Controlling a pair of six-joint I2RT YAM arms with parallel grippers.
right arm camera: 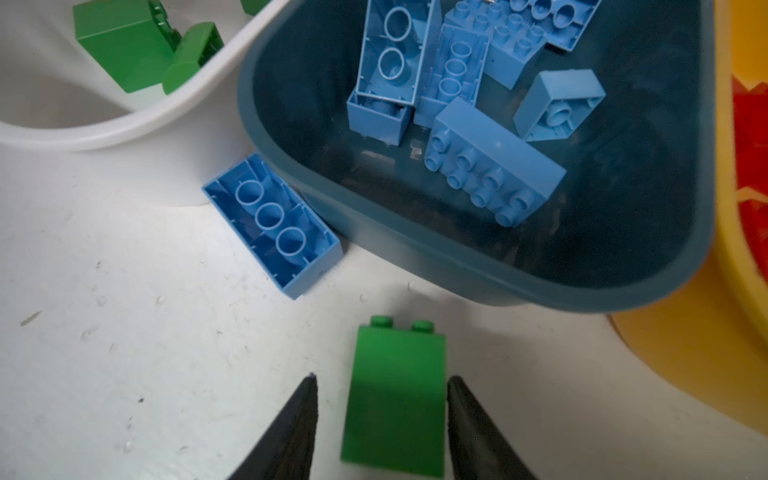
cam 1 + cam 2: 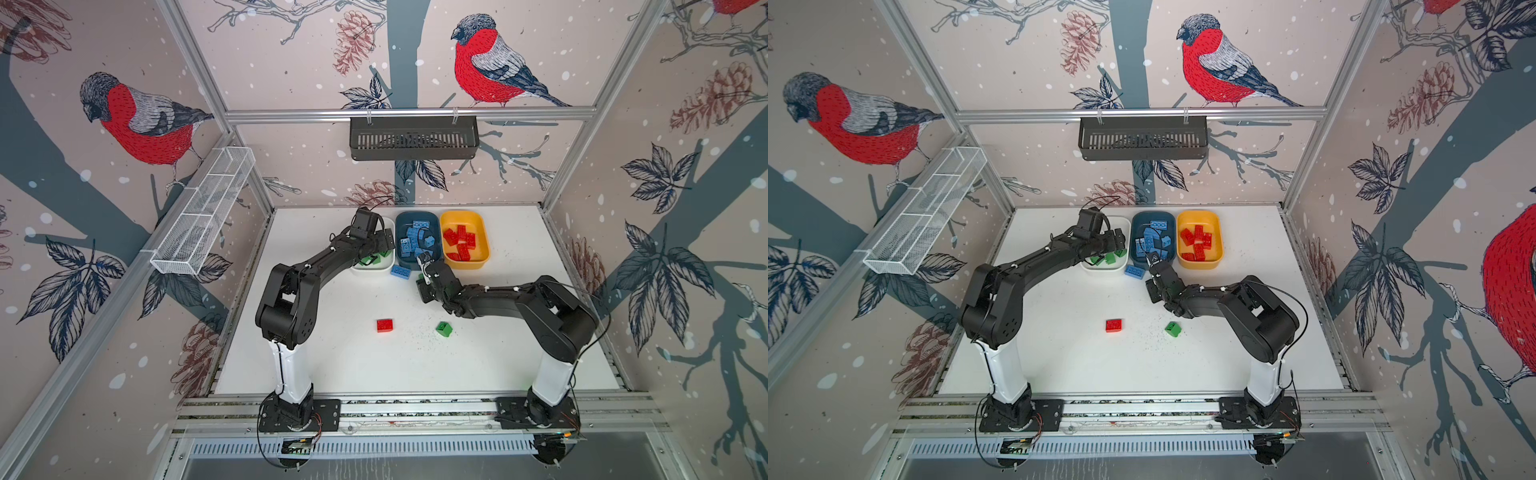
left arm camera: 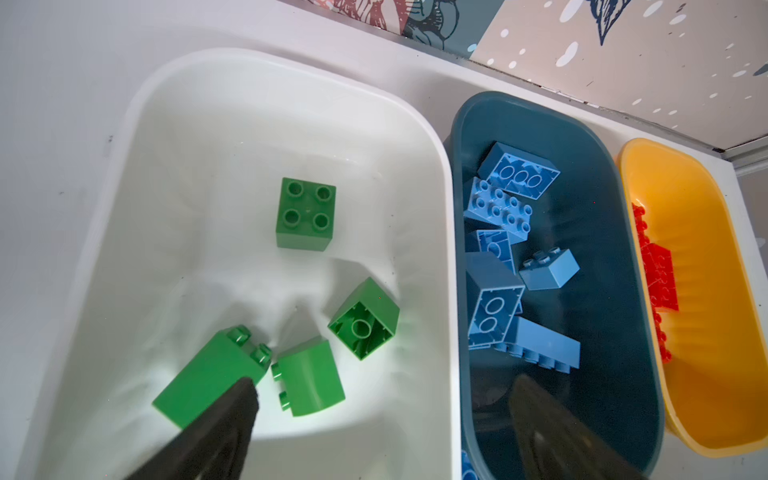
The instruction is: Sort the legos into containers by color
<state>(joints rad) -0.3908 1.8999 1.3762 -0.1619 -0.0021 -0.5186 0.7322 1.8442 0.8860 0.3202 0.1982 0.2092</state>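
The green oblong studded plastic brick (image 1: 397, 399) sits just before the dark teal plastic tub (image 1: 415, 257), between the right pincer's (image 1: 382, 377) jaws, long axis along them, studs leading. The jaws stand apart, one clear of it: no grip. Its goal, I judge, is the white plastic tub (image 1: 124, 137) of green bricks (image 3: 305, 214), leftward in both top views, beneath the wide-open left pincer (image 3: 383, 378).

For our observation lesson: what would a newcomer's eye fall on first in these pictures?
Three colour-sorted tubs stand in a row at the back: green bricks in the white tub, blue bricks in the teal tub, red bricks in the yellow tub. The left gripper hangs open over the white tub; the right gripper straddles a green brick near the teal tub.
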